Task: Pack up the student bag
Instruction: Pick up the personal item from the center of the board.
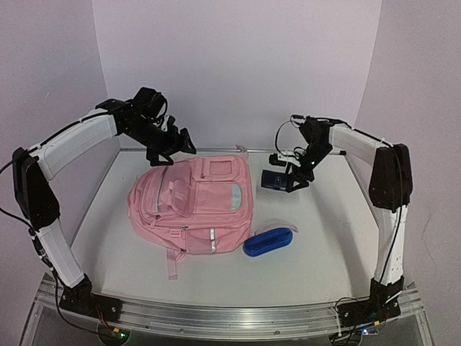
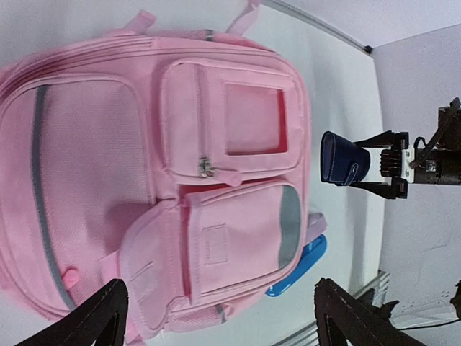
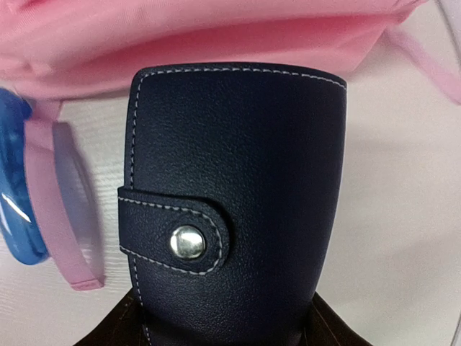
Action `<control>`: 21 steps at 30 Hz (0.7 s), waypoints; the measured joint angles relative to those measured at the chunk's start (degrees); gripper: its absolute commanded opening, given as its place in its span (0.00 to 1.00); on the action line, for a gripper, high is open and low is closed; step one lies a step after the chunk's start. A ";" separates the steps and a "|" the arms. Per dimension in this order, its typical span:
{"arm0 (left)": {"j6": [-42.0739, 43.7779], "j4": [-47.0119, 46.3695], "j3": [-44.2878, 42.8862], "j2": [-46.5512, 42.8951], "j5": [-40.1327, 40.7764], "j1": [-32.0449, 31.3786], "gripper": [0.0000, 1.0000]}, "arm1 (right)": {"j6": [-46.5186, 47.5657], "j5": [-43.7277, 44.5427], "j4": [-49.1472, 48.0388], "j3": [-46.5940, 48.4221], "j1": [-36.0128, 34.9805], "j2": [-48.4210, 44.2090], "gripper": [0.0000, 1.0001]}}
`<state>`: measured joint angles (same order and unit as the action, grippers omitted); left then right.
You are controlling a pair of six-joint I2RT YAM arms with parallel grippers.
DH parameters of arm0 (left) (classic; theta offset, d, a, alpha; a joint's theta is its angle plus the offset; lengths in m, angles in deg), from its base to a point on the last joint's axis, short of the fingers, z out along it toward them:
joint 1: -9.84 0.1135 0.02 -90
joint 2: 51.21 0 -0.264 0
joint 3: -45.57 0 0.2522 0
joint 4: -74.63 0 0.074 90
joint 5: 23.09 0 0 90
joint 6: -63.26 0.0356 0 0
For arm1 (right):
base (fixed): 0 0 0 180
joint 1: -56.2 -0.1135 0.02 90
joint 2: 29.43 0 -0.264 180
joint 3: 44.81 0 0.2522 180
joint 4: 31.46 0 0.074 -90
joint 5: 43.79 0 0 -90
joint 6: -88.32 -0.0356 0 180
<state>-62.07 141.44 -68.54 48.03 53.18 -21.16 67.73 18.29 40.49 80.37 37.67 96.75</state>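
The left arm and the right arm are wearing smooth white tubular shells, with bulky black housings sitting at the joints. Thin black cables are looping beside the right wrist. The left fingers are showing as dark blades with pale dotted edges. A small green light is glowing beside the black left base.

The student bag, a soft pink backpack with grey reflective strips, lies flat and front-up on the worktop, left of centre. Its handle points toward the far wall and one strap trails nearward.
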 measured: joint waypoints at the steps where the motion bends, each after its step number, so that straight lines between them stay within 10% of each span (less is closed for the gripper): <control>1: -0.52 -1.27 -0.10 0.39 -2.14 0.00 0.83 | -1.05 -1.15 0.14 0.15 0.10 -1.93 0.56; 21: -8.95 -23.76 -5.66 12.85 -28.65 -6.15 0.81 | -15.93 -9.78 -2.38 2.66 -10.43 -13.15 0.56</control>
<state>-71.03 117.68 -74.20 60.88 24.53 -27.31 51.80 8.50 38.12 83.03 27.24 83.61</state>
